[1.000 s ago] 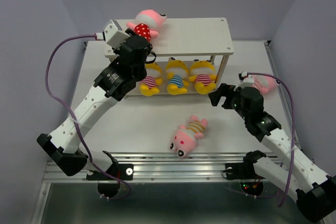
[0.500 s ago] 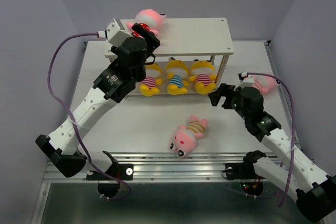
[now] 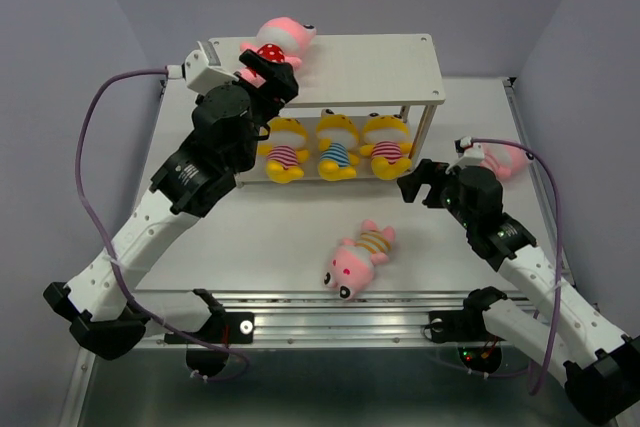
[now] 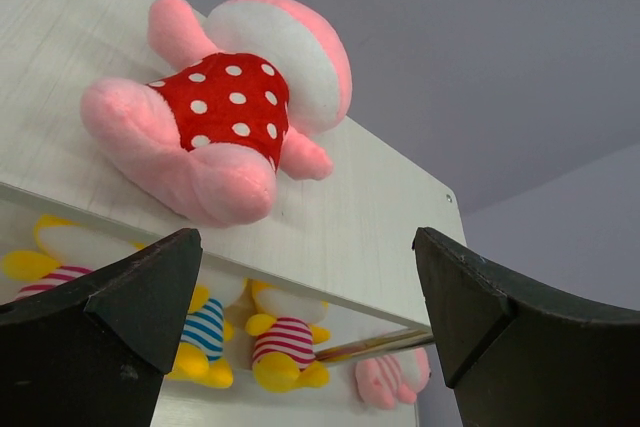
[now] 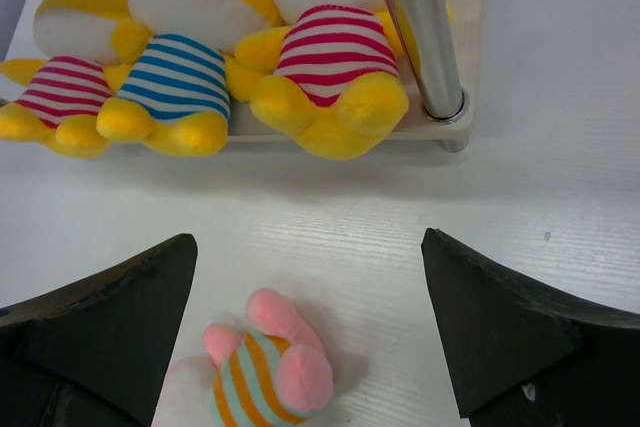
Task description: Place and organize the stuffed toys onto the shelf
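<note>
1. We see our left hand [image 4: 305, 247] spread wide, empty, just before the dotted toy [image 4: 225, 112] lying on the shelf's [image 3: 370, 62] top board.
2. Three yellow toys [image 3: 338, 147] sit on the lower board.
3. Our right hand [image 5: 308, 242] gapes wide near the striped toy [image 5: 265, 372] on the counter [image 5: 500, 227].

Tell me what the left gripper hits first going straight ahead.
Likely the pink toy lying on top of the shelf. The open left gripper might clip the shelf's front edge first, because depth is unclear.
</note>
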`<state>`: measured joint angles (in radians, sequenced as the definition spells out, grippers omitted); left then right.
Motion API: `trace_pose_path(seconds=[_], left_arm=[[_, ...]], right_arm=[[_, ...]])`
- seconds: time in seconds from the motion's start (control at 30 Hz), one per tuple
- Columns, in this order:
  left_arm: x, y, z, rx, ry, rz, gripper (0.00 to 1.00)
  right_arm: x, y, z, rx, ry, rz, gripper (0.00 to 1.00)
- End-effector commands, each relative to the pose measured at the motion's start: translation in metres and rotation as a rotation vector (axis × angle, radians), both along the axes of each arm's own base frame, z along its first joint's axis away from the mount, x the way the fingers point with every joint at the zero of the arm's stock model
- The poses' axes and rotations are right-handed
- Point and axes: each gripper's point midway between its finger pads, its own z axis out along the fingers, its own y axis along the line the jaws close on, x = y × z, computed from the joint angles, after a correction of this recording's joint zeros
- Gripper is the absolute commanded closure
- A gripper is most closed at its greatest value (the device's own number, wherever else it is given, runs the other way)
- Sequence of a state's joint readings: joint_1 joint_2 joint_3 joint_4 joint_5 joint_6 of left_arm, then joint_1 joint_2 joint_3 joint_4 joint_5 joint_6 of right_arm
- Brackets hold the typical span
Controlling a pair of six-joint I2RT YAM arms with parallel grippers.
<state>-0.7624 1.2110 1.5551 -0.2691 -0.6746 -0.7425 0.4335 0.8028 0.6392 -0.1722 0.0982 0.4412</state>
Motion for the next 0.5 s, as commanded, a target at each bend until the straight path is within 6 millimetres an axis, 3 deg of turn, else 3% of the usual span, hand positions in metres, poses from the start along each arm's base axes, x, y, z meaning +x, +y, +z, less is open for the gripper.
trace_pose_path(seconds=[0.0, 0.27, 0.47], left_arm=[[-0.020, 0.018, 0.017, -0.018, -0.059, -0.006, 0.01], [-0.033, 0.062, 0.009, 0.075, -0.051, 0.129, 0.01], [-0.011, 0.084, 0.025, 0.143, -0.070, 0.112, 0.01]], right_arm=[[-0.002, 0.002, 0.017, 0.023, -0.042, 0.007, 0.00], [-0.012, 0.001, 0.005, 0.012, 0.019, 0.016, 0.00], [-0.010, 0.006, 0.012, 0.012, 0.012, 0.040, 0.00]])
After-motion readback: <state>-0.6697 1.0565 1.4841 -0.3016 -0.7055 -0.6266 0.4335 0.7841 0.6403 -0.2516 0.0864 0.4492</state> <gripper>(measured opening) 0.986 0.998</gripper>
